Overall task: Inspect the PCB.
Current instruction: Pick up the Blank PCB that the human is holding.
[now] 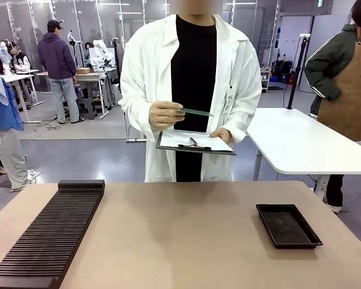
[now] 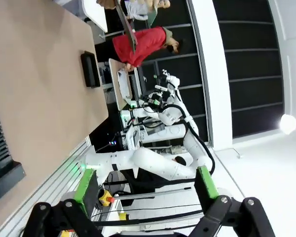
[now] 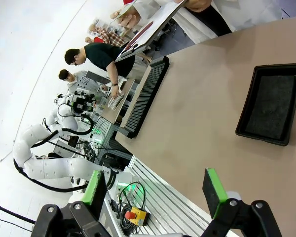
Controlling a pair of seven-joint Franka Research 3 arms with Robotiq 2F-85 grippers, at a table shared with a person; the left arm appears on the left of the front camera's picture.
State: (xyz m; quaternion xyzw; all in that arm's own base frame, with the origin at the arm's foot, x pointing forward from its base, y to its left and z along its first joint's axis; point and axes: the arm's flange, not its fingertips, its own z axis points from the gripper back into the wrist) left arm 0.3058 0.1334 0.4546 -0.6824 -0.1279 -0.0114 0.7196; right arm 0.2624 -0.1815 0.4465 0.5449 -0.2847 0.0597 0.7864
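Two claws are closest. The left claw (image 2: pixel 145 182) is spread wide with nothing in it. The right claw (image 3: pixel 154 190) is spread wide too, with nothing in it. On the tan surface (image 1: pixel 180 241) sits one black tray (image 1: pixel 289 226). One long black ribbed rack (image 1: pixel 51 235) lies well to the left of the tray. Far behind the tray, past the surface, stands one person (image 1: pixel 192 54) in a white coat. One hand (image 1: pixel 164 114) holds one green PCB (image 1: pixel 195 112) just above one clipboard (image 1: pixel 195 143), which the other hand (image 1: pixel 221 133) holds.
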